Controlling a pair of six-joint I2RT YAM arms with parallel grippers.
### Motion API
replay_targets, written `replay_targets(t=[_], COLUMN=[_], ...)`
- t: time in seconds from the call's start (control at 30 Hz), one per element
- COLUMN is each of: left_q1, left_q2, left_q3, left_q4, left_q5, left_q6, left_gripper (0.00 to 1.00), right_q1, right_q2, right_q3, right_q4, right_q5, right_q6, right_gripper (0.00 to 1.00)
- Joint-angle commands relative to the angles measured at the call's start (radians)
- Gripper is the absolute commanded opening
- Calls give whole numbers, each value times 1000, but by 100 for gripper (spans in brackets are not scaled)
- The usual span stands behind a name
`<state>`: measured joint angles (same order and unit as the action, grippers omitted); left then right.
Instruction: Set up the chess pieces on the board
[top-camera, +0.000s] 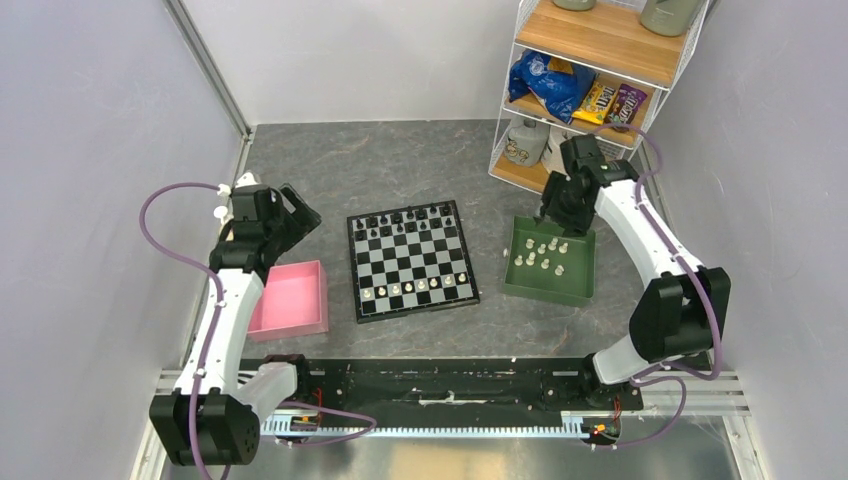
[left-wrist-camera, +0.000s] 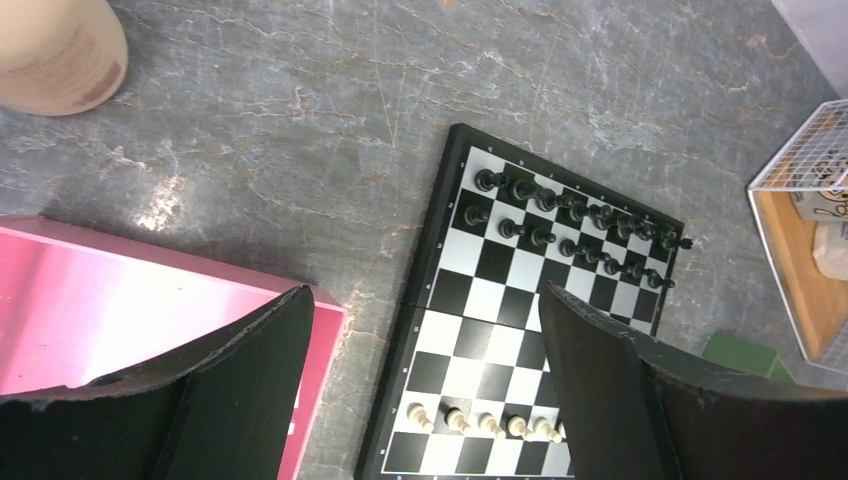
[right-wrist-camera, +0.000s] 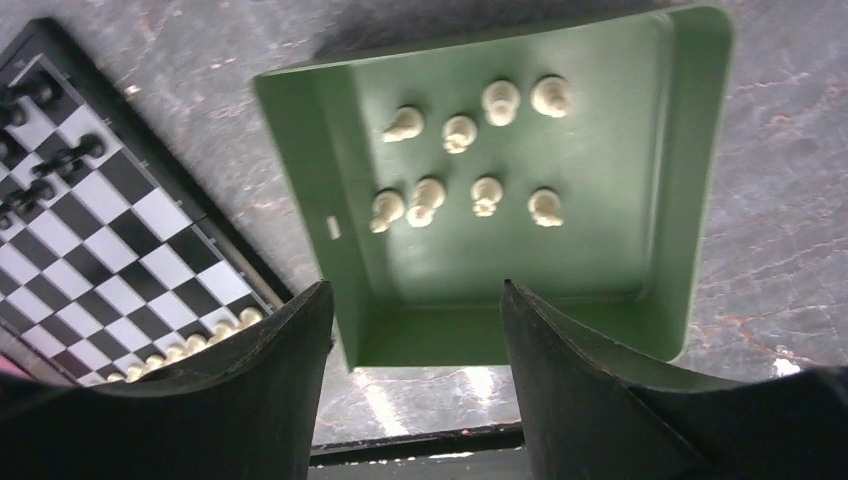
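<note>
The chessboard (top-camera: 412, 260) lies mid-table, with black pieces (top-camera: 405, 222) along its 12 o'clock rows and white pieces (top-camera: 415, 286) along its 6 o'clock row. At 3 o'clock a green tray (top-camera: 555, 288) holds eight loose white pieces (right-wrist-camera: 470, 150) beneath the open, empty right gripper (right-wrist-camera: 415, 300). At 9 o'clock sits a pink tray (top-camera: 290, 300), with the left gripper (left-wrist-camera: 425, 340) open and empty above it.

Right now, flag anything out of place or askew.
The board sits slightly askew. Eight cream pieces lie scattered in the green tray, off the board, where only one white row stands. Nothing looks spilled or damaged.
</note>
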<state>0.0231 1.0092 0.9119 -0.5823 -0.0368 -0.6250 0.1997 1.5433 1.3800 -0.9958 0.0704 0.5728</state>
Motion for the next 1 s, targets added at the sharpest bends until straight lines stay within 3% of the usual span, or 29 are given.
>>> replay_targets(t=[0.0,0.07,0.3,0.5,0.97], left_q1=[3,3,4,3,3], left_q2=[-40,-60,-111,-114,-152], left_q3=[-4,-4,-99,-132,-179], left_q4=[-12,-32,15,17,25], left_q5=[-23,-9,-6,-29,-50], left_q6=[68,75,73,102,105], left_gripper=[90,90,90,89,89], right_q1=[-103,-150,-157,-153,-95], right_q2=[-57,-53,-29,-26,82], right_q3=[-95,-122,-168,-252,-255], right_q4=[89,123,154,180,215], right_q5=[-64,-148,-200,-169,-113], right_q6=[-51,-49,-81,-121,-162], right_gripper=[69,68,63,55,42])
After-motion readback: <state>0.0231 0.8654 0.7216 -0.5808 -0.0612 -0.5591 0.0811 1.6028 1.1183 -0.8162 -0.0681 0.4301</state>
